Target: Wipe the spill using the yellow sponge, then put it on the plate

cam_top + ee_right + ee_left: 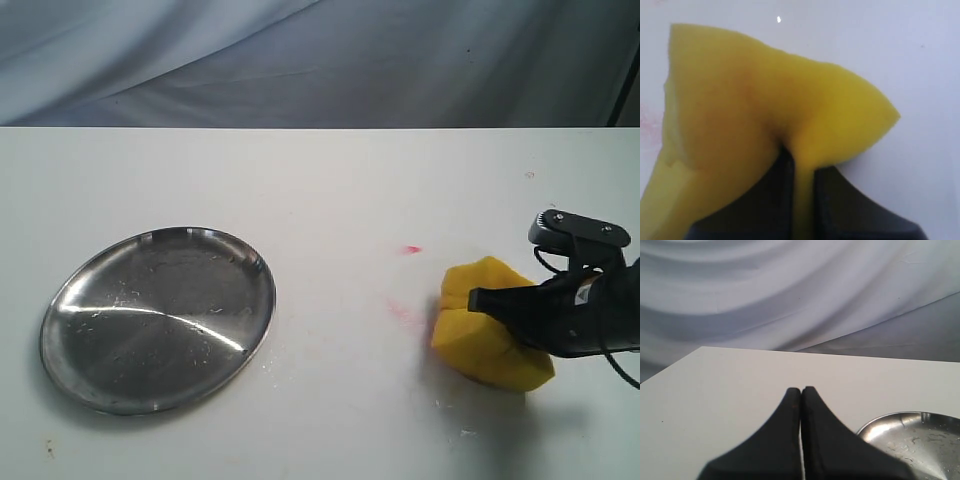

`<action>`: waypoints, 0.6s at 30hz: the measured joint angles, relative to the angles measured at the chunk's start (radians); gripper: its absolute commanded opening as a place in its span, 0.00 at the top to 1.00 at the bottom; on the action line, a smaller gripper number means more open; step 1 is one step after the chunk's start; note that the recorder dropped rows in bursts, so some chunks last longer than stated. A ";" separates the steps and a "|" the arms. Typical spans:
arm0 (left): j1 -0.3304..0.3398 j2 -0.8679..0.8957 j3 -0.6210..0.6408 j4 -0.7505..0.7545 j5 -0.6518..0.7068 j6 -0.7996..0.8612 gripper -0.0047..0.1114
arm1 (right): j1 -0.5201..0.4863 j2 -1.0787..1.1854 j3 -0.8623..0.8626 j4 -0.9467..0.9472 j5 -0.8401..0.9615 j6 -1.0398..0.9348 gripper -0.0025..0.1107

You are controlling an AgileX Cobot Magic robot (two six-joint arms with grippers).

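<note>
Sponge near right edge of counter, long axis diagonal toward near-right corner; right fingers clamped on it; left fingers together.

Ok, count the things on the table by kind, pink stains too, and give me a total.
yellow sponge: 1
steel plate: 1
pink stains: 2
Total: 4

Your white table carries the plate lying flat on its left side. Well apart from it, on the right, you see the yellow sponge, crumpled, its underside on the surface. Just left of the sponge are a small pink spot and, nearer, a faint pink smear. A few white crumbs lie near the front edge.
</note>
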 measured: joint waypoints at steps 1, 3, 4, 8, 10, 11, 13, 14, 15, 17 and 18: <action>0.000 0.000 0.000 0.000 0.000 0.000 0.96 | 0.009 0.000 0.000 -0.006 0.000 0.000 0.98; 0.000 0.000 0.000 0.000 0.000 0.000 0.96 | 0.039 0.000 0.000 -0.011 0.000 -0.002 0.98; 0.000 0.000 0.000 0.000 0.000 0.000 0.96 | 0.055 0.000 0.000 -0.014 -0.003 -0.002 0.98; 0.000 0.000 0.000 0.000 0.000 0.000 0.96 | 0.122 0.000 0.000 -0.014 -0.012 -0.010 0.98; 0.000 0.000 0.000 0.000 0.000 0.000 0.96 | 0.163 0.000 0.000 -0.014 -0.013 -0.012 0.98; 0.000 0.000 0.000 0.000 0.000 0.000 0.96 | 0.183 0.000 0.000 -0.014 -0.013 -0.014 0.98; 0.000 0.000 0.000 0.000 0.000 0.000 0.96 | 0.222 0.000 0.000 -0.012 -0.007 -0.017 0.98; 0.000 0.000 0.000 0.000 0.000 0.000 0.96 | 0.240 0.000 0.000 -0.012 0.000 -0.017 0.98; 0.000 0.000 0.000 0.000 0.000 0.000 0.96 | 0.253 0.000 0.000 -0.012 0.005 -0.017 0.98; 0.000 0.000 0.000 0.000 0.000 0.000 0.96 | 0.280 -0.002 0.000 -0.012 0.026 -0.017 0.98; 0.000 0.000 0.000 0.000 0.000 0.000 0.96 | 0.286 -0.005 0.000 -0.012 0.036 -0.017 0.98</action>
